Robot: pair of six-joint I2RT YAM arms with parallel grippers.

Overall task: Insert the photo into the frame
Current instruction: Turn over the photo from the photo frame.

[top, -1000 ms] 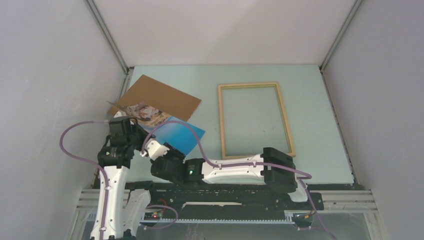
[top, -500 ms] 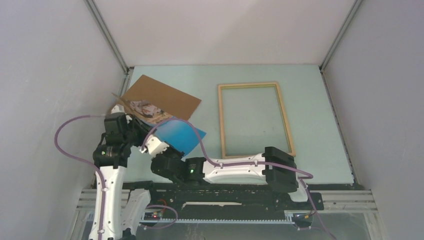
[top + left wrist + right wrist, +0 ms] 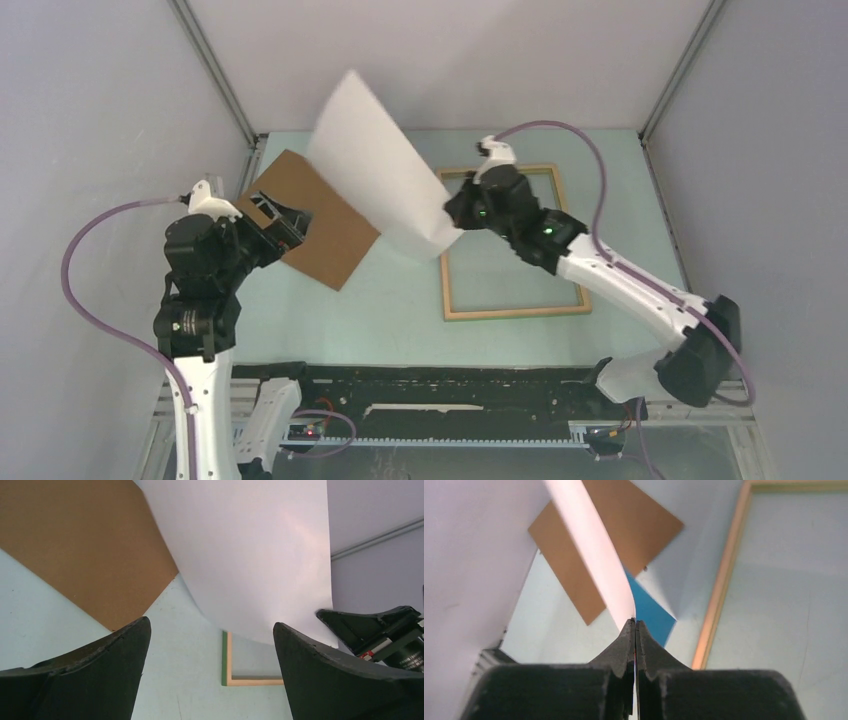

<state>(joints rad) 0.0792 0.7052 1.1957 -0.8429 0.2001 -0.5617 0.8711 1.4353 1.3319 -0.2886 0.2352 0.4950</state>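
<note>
My right gripper [image 3: 452, 216] is shut on one corner of the photo [image 3: 378, 165], which hangs in the air with its white back up, curling over the frame's left side. In the right wrist view the jaws [image 3: 634, 623] pinch the sheet's edge; its white back [image 3: 589, 545] bends away and the blue face [image 3: 649, 611] shows beside it. The frame [image 3: 515, 312] lies flat on the table, pale wood up, with a green outer edge [image 3: 224, 660]. My left gripper [image 3: 290, 222] is open over the brown board, holding nothing; the photo [image 3: 250, 555] is ahead of its open jaws [image 3: 211, 625].
A brown backing board [image 3: 322, 228] lies flat at the left, partly under the lifted sheet, also seen as the board [image 3: 85, 545] in the left wrist view. Grey walls close in the table on three sides. The right gripper's body [image 3: 372, 625] shows at the left wrist view's right edge.
The right arm swung up and right, carrying the photo off the board toward the frame, white back up. The left gripper opened, let the photo go and rose.
</note>
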